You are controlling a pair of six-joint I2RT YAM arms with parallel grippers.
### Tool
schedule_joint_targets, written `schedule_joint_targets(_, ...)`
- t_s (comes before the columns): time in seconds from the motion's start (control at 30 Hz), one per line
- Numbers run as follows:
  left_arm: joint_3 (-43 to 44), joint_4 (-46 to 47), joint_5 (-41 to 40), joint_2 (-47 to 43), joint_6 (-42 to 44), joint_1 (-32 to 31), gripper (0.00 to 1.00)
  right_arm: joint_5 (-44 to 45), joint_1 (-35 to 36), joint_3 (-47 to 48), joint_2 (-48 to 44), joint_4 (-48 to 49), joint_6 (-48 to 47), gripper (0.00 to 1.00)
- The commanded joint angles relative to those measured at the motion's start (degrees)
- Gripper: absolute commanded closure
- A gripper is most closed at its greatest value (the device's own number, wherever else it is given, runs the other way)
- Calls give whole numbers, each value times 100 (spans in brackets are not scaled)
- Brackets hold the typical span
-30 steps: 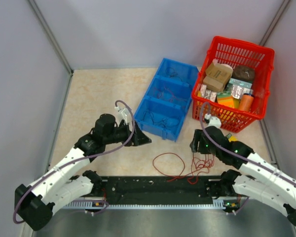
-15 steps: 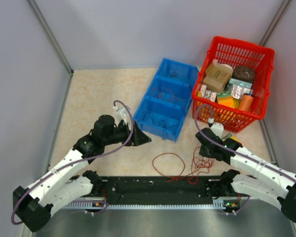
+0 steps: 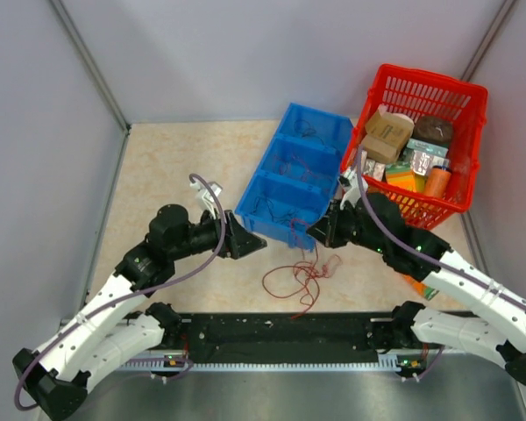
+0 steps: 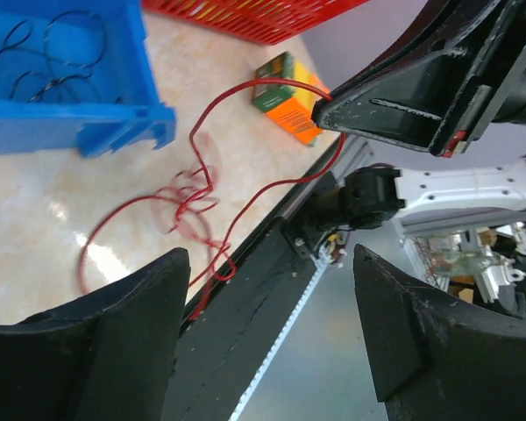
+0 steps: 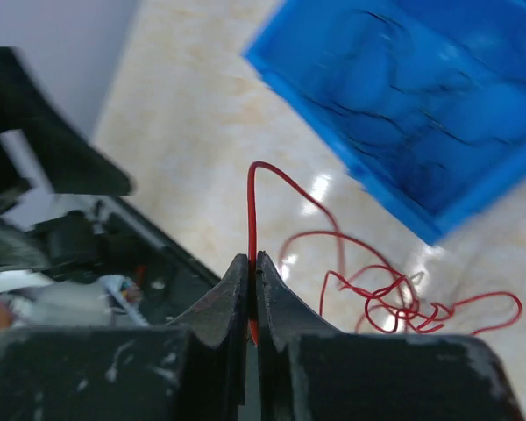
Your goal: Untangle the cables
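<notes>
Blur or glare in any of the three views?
Top external: sharp, even light. Left wrist: red cable tangle ghosted and blurred. Right wrist: blue bin smeared, glare spots on the table, red cable crisp in the shut right gripper.

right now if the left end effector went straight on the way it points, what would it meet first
Probably the red cable hanging from the right gripper, framed between the open fingers of the left end effector; the right gripper lies beyond. Depth is unclear.
</notes>
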Motion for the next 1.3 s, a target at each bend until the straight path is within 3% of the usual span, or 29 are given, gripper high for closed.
schedule_joint_targets(0.0,197,1265,760,-248,-258,-14,20,-1994,97,497,-5,1539,-204,100)
schedule_joint_targets(0.2,302,1882,1332,-336,-364,-22,18,-2944,115,585,214,2928,87,100)
schedule_joint_targets(0.53,697,1021,1087,-539,409,-22,25,-3973,141,902,707,3641,166,100)
schedule_joint_targets(0.63,890,600,859,-416,672,-14,54,-4019,159,999,778,3652,149,100)
schedule_joint_targets(0.67,995,451,745,-407,812,-22,73,-3984,150,1008,778,3608,79,100)
schedule_joint_targets(0.7,1136,267,544,-424,944,-22,81,-3905,150,999,786,3546,17,100)
schedule_joint_targets(0.73,1250,100,359,-477,1085,-22,96,-3809,150,947,795,3485,-44,100)
schedule_joint_targets(0.77,1391,2,122,-564,1208,-22,100,-3738,150,859,821,3432,-97,100)
schedule_joint_targets(0.87,1559,-8,-485,-898,1402,-22,100,-3711,272,543,962,3747,-89,96)
schedule_joint_targets(0.97,1655,413,-513,-1145,1394,-22,100,-3571,597,314,1277,4282,-54,79)
schedule_joint_targets(1.03,1848,476,-530,-1172,1368,-22,100,-3605,887,243,1611,4756,-19,73)
schedule_joint_targets(1.27,2841,89,-1785,-1294,1780,-14,100,-3640,1398,-63,2850,5881,314,68)
